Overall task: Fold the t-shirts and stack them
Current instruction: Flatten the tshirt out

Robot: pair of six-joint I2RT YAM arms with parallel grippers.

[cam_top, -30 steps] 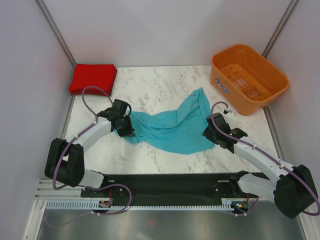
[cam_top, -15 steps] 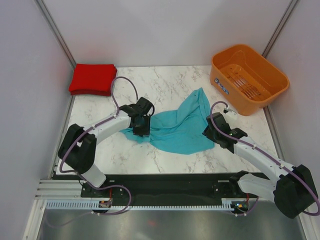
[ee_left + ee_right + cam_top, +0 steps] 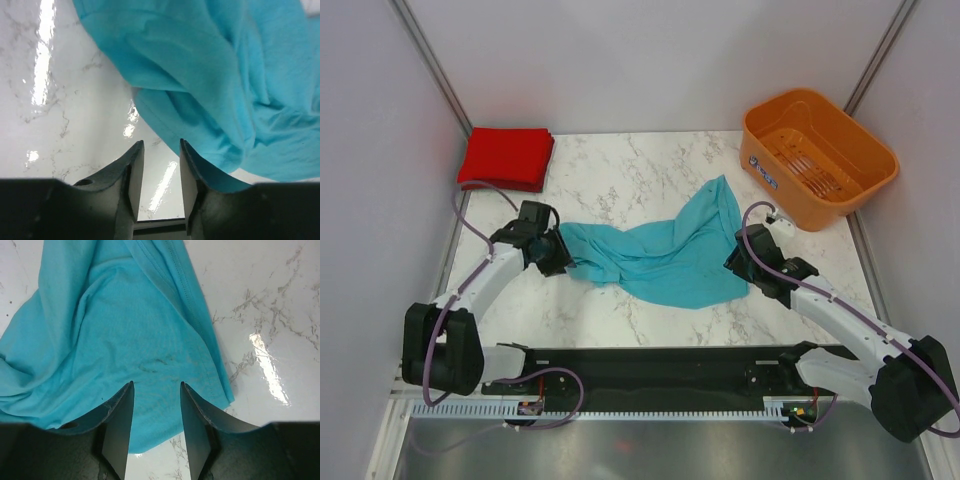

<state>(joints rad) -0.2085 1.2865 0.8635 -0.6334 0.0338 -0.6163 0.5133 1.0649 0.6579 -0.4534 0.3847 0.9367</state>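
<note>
Counter (image 3: 650, 165) carries teal t-shirt (image 3: 665, 255) crumpled mid-surface and red t-shirt (image 3: 506, 157) folded far-left, likely the stack base; left tool (image 3: 160, 145) and right tool (image 3: 156, 386) flank the teal edges, both spread and empty, presumably to pull it flat.

The left tool (image 3: 161, 146), jaws apart and empty, hovers beside the rumpled teal t-shirt (image 3: 210, 85).

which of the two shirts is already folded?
The red t-shirt in the far-left corner: it is a neat folded square. The teal t-shirt lies crumpled and spread out mid-table.
</note>
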